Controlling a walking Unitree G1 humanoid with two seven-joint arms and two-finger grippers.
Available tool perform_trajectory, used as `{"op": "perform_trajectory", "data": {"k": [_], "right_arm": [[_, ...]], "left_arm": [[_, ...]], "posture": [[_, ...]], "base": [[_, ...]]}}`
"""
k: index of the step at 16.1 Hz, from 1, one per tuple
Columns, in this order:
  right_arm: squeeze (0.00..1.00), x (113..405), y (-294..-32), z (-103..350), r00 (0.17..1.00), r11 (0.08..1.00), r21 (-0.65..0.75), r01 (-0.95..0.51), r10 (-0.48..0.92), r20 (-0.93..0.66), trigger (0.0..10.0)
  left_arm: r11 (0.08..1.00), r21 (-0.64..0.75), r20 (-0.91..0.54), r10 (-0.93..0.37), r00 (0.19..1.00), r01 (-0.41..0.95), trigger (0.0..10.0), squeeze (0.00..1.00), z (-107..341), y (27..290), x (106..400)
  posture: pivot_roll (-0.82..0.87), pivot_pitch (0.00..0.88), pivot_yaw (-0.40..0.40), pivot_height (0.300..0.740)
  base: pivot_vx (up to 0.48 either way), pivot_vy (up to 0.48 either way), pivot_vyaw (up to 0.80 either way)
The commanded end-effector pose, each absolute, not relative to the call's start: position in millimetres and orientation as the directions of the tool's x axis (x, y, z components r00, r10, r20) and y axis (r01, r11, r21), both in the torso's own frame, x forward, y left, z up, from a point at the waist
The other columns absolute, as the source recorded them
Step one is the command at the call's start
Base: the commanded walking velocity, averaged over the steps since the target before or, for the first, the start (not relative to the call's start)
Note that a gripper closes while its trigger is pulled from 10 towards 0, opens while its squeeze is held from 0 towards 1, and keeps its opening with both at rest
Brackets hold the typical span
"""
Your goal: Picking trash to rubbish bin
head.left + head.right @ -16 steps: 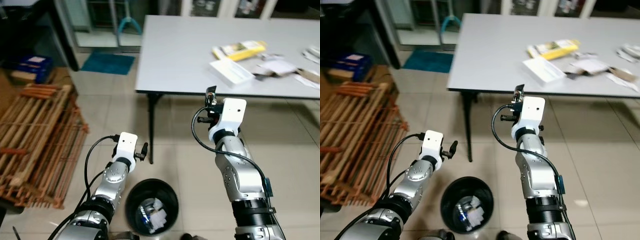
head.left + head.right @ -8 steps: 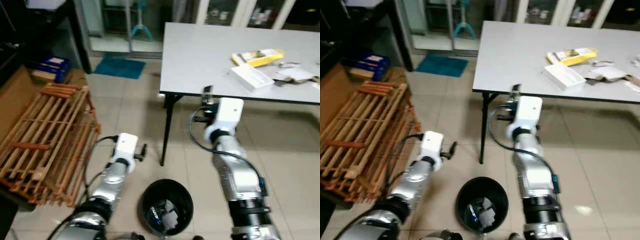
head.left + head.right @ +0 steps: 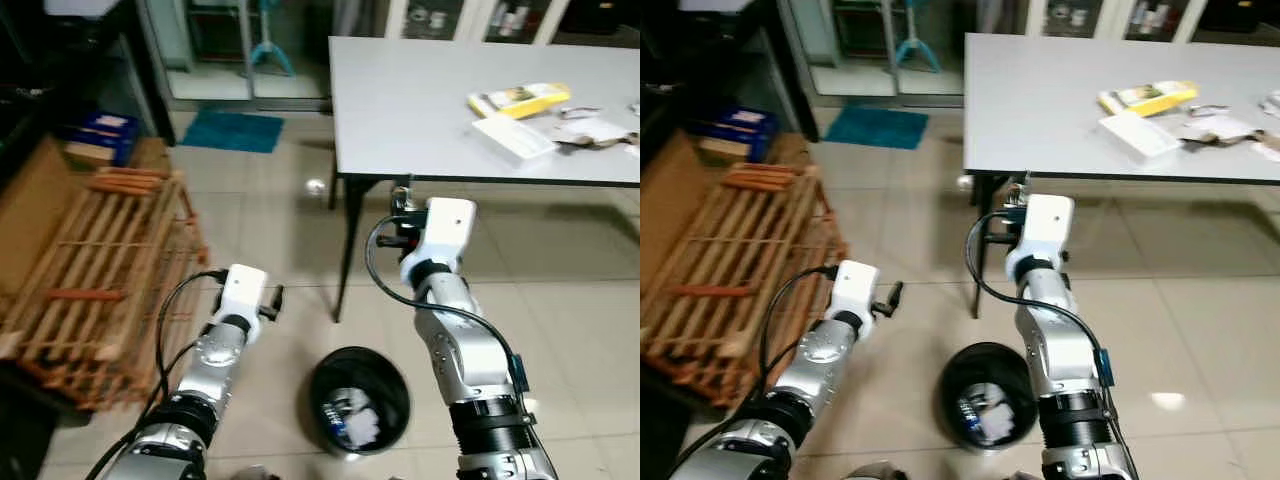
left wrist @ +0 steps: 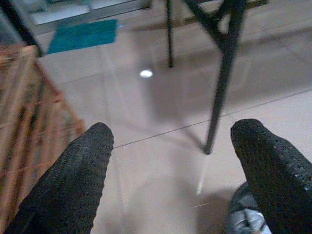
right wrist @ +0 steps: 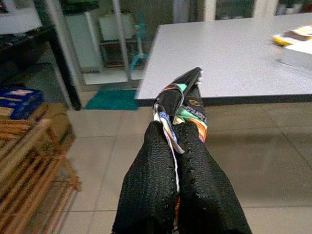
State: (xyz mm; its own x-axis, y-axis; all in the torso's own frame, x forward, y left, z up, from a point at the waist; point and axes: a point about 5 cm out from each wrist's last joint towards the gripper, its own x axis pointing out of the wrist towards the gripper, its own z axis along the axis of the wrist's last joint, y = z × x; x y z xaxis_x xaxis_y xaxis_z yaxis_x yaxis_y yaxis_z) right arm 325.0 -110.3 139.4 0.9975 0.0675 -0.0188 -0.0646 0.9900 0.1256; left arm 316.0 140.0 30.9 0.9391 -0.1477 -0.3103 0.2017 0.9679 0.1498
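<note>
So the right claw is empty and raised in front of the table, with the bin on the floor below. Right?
Not quite: the right claw is not empty. The right wrist view shows it shut on a colourful wrapper. The rest holds: it is raised in front of the table, and the bin stands on the floor below.

- Right arm — raised in front of the body, forearm pointing up and forward, white wrist block at the top.
- Right gripper — its two black fingers are pressed together, a crumpled wrapper pinched between them and sticking out past the tips.
- Left arm — held lower, reaching forward and slightly to the robot's right, a black cable looping along the forearm.
- Left gripper — fingers spread wide apart, nothing between them.
</note>
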Motion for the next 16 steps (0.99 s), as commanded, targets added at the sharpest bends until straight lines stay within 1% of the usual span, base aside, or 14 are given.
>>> {"op": "perform_trajectory", "data": {"k": [1,4,6,9,11,14,16], "right_arm": [[0.0,325.3,-120.2,138.6,0.999,0.992,0.124,-0.034,0.037,-0.022,10.0],[0.0,325.7,-121.1,134.0,0.999,0.992,0.12,-0.029,0.034,-0.037,10.0],[0.0,326.3,-124.5,125.0,0.997,0.993,0.115,-0.004,0.013,-0.081,10.0],[0.0,328.9,-143.3,87.1,0.969,0.989,0.122,0.081,-0.05,-0.242,10.0],[0.0,329.2,-148.8,61.3,0.935,0.991,0.098,0.089,-0.049,-0.35,10.0],[0.0,320.5,-144.1,29.5,0.876,0.995,0.072,0.063,-0.021,-0.482,10.0],[0.0,309.6,-137.8,8.4,0.828,0.998,0.064,0.019,0.02,-0.561,10.0]], "left_arm": [[0.965,0.145,-0.313,-0.163,0.936,0.217,10.0,0.0,30.8,130.7,315.9],[0.966,0.144,-0.303,-0.162,0.939,0.213,10.0,0.0,32.7,130.7,316.6],[0.966,0.147,-0.306,-0.161,0.938,0.214,10.0,0.0,32.4,131.0,316.4],[0.973,0.114,-0.309,-0.157,0.938,0.2,10.0,0.0,30.7,129.4,314.4],[0.973,0.114,-0.305,-0.159,0.939,0.202,10.0,0.0,30.0,128.4,312.2],[0.972,0.121,-0.313,-0.157,0.937,0.203,10.0,0.0,26.3,129.7,307.4],[0.972,0.125,-0.311,-0.154,0.938,0.201,10.0,0.0,26.8,131.1,306.2]], "posture": [[0.01,0.068,0.007,0.74],[0.01,0.072,0.008,0.74],[0.01,0.073,0.007,0.74],[0.01,0.074,0.004,0.74],[0.03,0.077,-0.001,0.74],[0.05,0.078,-0.001,0.74],[0.06,0.078,-0.001,0.74]], "base": [[0.0,0.0,0.0],[0.0,0.0,0.0],[0.0,0.0,0.0],[0.0,0.0,0.0],[0.0,0.0,0.0],[0.0,0.0,0.0],[0.0,0.0,0.0]]}}
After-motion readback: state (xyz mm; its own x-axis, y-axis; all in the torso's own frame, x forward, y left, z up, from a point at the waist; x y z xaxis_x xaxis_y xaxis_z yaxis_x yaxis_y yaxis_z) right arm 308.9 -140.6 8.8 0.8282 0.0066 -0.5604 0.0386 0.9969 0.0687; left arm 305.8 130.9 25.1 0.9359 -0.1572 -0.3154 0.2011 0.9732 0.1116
